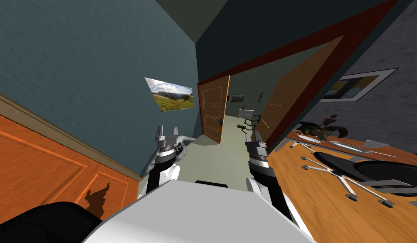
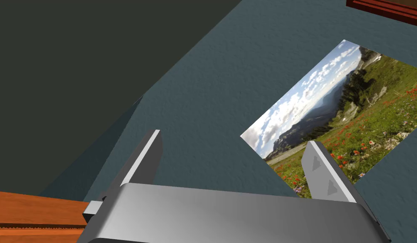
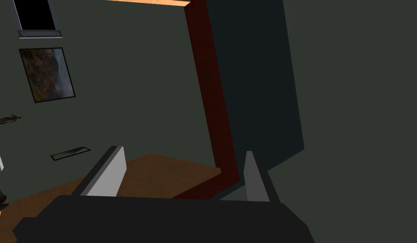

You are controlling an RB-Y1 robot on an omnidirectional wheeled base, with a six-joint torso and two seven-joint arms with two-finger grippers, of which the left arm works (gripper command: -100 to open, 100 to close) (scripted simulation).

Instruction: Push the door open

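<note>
head: door (image 1: 294, 95) open | left hand (image 2: 233, 138) spread | right wrist: red frame (image 3: 212, 105)

The door (image 1: 288, 101) is a plain orange-brown slab, hung at the right-hand side of a dark red frame (image 1: 313, 55); it stands upright and swung wide open, angled away beyond the frame; its free edge is well clear of the opening.

No readable text, labels or numbers (wall pictures included), anywhere

Black forearms (image 1: 271, 185), light grey blade fingers (image 2: 326, 177)
</note>
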